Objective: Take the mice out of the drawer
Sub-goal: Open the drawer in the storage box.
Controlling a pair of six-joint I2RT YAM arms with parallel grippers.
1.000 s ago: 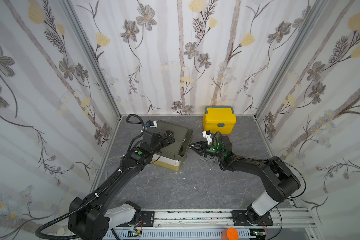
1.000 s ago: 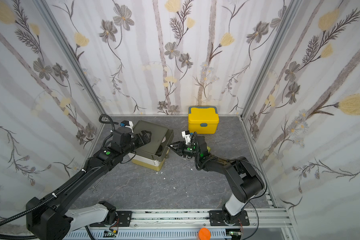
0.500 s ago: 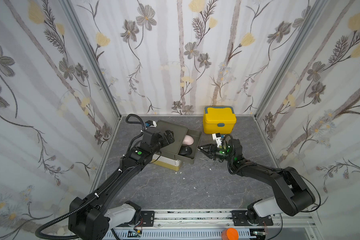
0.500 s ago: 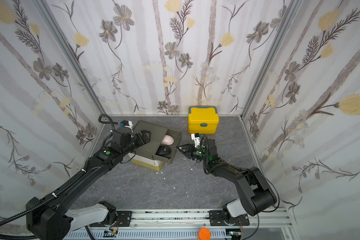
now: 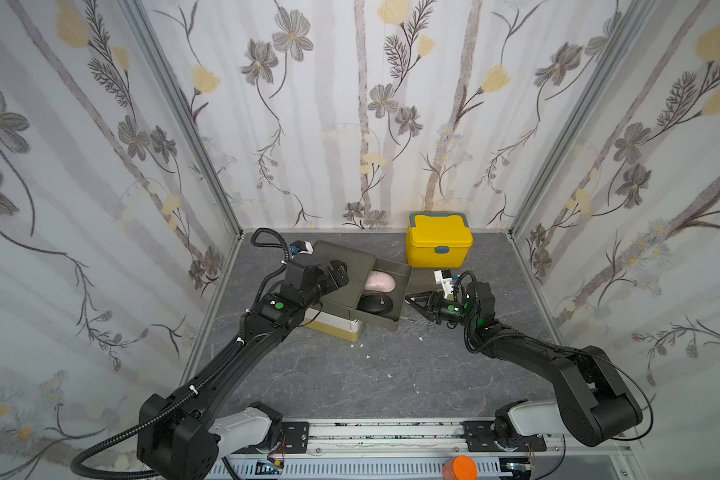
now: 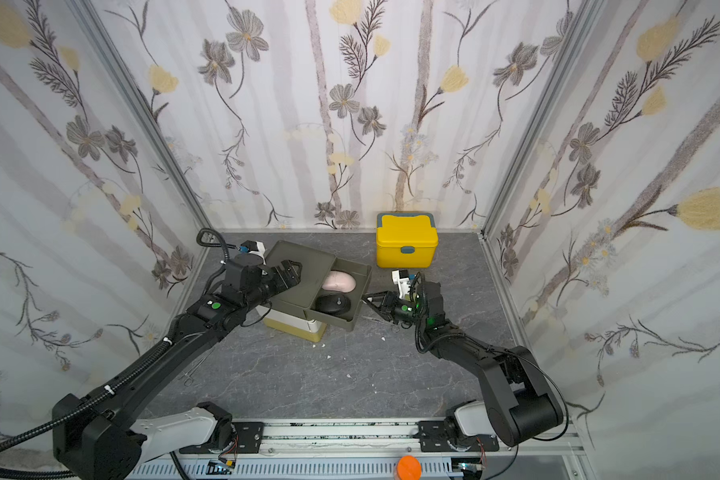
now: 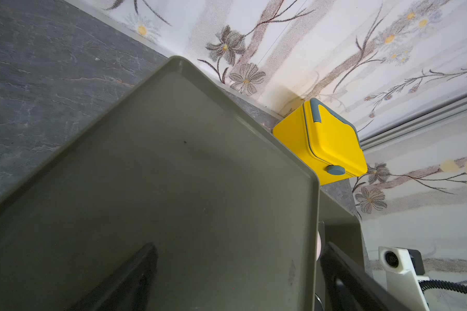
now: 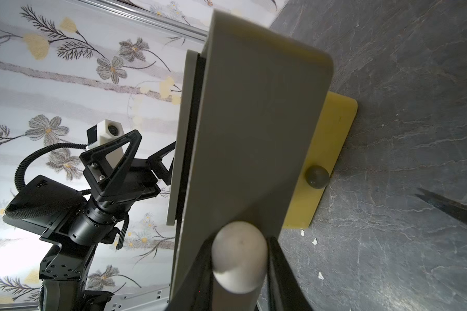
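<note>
The olive drawer (image 5: 400, 286) stands pulled out to the right from the top of a small stacked unit (image 5: 341, 266). Two mice lie in it in both top views: a pale pink one (image 5: 380, 281) (image 6: 339, 281) and a rounder black one (image 5: 376, 303) (image 6: 333, 303). My right gripper (image 5: 410, 298) (image 8: 239, 250) is shut on the drawer's pale round knob (image 8: 239, 255). My left gripper (image 5: 338, 270) (image 7: 237, 258) rests open over the unit's flat top (image 7: 173, 175), holding nothing. Only a sliver of the pink mouse (image 7: 319, 243) shows in the left wrist view.
A yellow lidded box (image 5: 439, 241) stands at the back wall, right of the unit. Below the olive drawer are a white one and a yellow one (image 8: 332, 150) with a dark knob (image 8: 317, 176). Thin metal tools (image 6: 192, 370) (image 8: 453, 210) and white crumbs lie on the grey floor.
My right gripper has drawn the olive drawer out to the right by its knob, bringing the pink and black mice into view. The left arm has stayed put.
</note>
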